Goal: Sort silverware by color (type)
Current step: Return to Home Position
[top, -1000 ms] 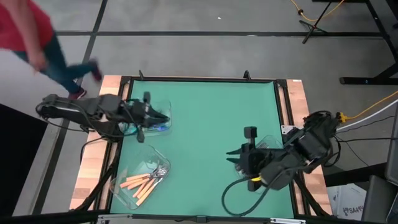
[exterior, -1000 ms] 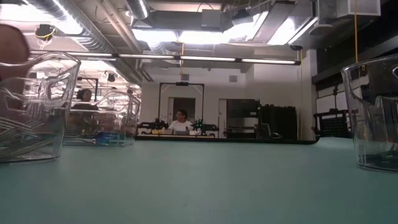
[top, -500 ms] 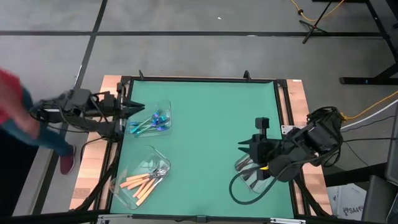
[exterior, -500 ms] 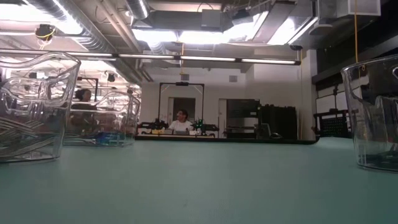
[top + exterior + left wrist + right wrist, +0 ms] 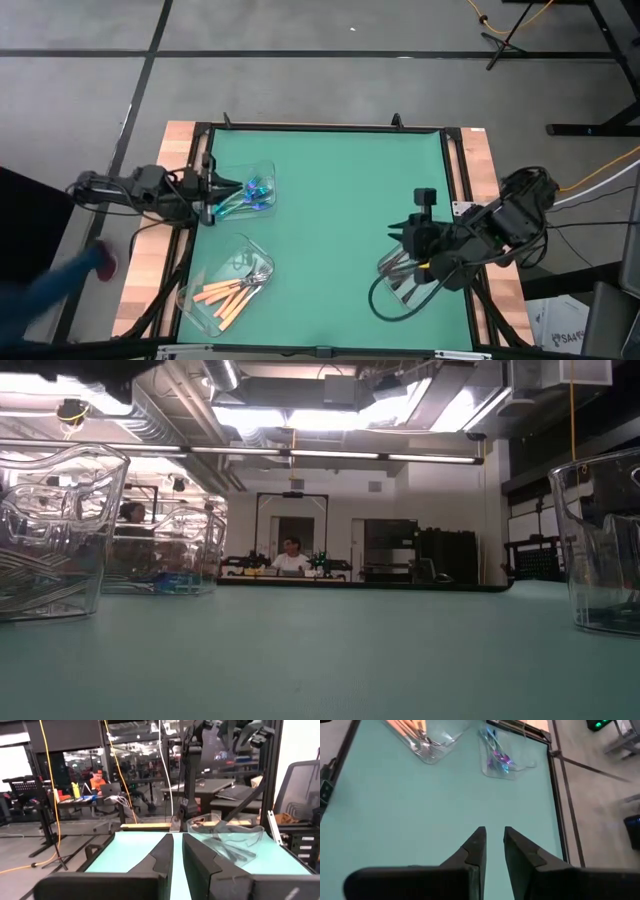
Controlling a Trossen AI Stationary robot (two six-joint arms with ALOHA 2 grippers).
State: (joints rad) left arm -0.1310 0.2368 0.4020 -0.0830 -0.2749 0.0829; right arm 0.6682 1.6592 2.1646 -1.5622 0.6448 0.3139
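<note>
- Orange forks [image 5: 228, 293], blue forks [image 5: 250, 193] and dark forks [image 5: 235, 851] lay sorted in separate trays [image 5: 222, 263].
- Left gripper [image 5: 177, 839] and right gripper [image 5: 494, 831], nearly closed, empty, sat aside, job apparently done.

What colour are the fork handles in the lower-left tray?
Orange handles; clearest in the high view.

a blurred person [image 5: 50, 290] is cut off at the left edge.

Right gripper [image 5: 494, 834] empty, fingers drawn together above green table [image 5: 410, 805], orange forks [image 5: 411, 726] and blue forks [image 5: 496, 751] in separate clear trays [image 5: 445, 742]
</note>
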